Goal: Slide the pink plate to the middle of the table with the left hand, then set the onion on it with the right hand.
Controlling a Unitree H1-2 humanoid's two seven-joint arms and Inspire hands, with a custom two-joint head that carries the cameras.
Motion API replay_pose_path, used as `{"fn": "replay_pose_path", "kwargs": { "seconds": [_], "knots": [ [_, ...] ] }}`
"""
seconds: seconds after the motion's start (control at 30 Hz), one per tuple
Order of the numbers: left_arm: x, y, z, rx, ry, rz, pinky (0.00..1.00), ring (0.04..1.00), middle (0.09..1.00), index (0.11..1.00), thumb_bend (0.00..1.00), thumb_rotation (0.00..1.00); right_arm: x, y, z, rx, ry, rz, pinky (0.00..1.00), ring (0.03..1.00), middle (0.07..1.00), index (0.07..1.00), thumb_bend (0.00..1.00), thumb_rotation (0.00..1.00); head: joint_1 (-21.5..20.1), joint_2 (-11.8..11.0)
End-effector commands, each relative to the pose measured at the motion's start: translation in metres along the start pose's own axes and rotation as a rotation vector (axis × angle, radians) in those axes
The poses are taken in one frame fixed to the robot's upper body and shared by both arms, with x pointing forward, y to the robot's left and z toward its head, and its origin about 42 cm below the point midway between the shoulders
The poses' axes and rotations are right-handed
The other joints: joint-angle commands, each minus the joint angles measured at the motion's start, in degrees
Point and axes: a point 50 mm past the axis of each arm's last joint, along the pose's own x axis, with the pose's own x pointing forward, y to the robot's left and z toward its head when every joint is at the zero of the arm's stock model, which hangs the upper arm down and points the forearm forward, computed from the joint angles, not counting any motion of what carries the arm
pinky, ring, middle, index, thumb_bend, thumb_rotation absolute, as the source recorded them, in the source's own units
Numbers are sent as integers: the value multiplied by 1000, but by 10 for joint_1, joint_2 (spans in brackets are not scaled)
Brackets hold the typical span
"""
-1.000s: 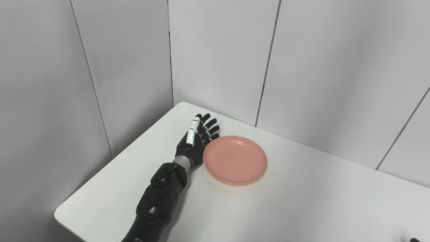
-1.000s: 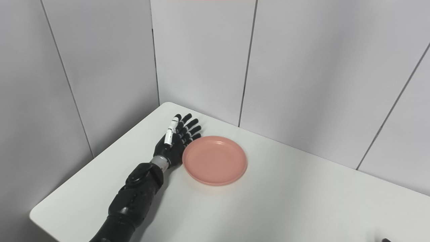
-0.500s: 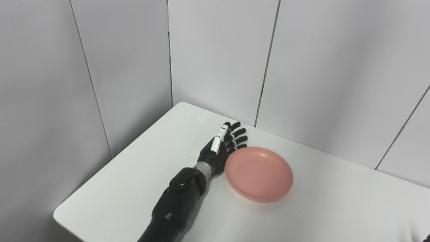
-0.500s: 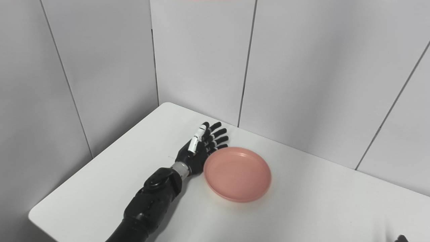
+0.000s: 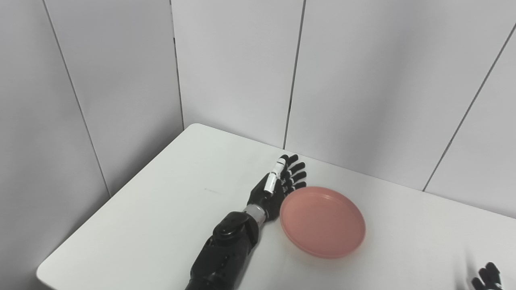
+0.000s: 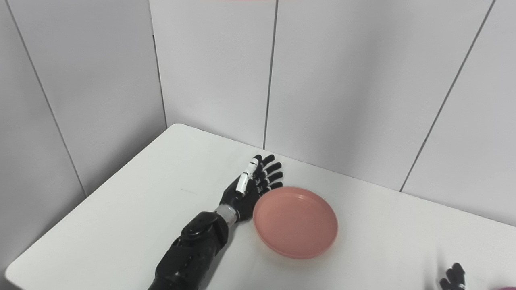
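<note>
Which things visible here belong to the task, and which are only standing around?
Belong to the task:
- round pink plastic plate
- black left hand, open, against the plate's left rim
- black right hand, only fingertips visible

Only around:
- white table
- grey wall panels

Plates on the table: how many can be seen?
1. The pink plate lies on the white table, its left rim against the open left hand. Others could lie outside the views.
</note>
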Motion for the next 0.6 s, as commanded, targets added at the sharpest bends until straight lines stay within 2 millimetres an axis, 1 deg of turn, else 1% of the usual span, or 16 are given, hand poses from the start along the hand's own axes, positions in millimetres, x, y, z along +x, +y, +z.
{"fn": "replay_pose_path", "kwargs": {
  "seconds": [0.0,0.13,0.2,0.33,0.43,0.47,0.5,0.53,0.57],
  "knots": [
    [-4,-6,-24,11,116,17,942,953,959,956,365,1000,0,3,15,2,-55,1,1000,1000,1000,1000,71,1000,-1,0],
    [-5,-16,-30,21,130,8,941,948,953,950,376,1000,-2,7,17,6,-63,0,1000,1000,1000,1000,49,1000,-17,5],
    [-6,-21,-32,0,131,15,942,947,952,950,374,1000,-3,9,19,4,-70,2,1000,1000,1000,1000,41,1000,-32,10],
    [-9,-28,-38,-29,130,19,937,943,946,948,360,1000,-7,12,24,6,-76,7,1000,1000,1000,1000,20,1000,-49,20],
    [-13,-31,-41,-31,128,28,917,932,939,943,365,1000,-9,13,25,3,-76,4,1000,1000,1000,1000,26,1000,-62,26],
    [-14,-32,-41,-29,126,33,913,930,938,941,366,1000,-10,14,25,4,-79,2,1000,1000,1000,1000,28,1000,-74,33],
    [-15,-33,-41,-28,124,37,920,933,941,945,366,1000,-11,14,26,4,-80,1,1000,1000,1000,1000,33,1000,-74,33],
    [-17,-33,-41,-24,123,40,924,935,943,947,366,1000,-11,15,26,4,-83,3,1000,999,1000,1000,35,1000,-95,43],
    [-18,-33,-41,-22,122,42,926,938,945,950,368,1000,-12,16,26,5,-85,5,1000,995,1000,1000,50,1000,-95,43]
  ]
}}
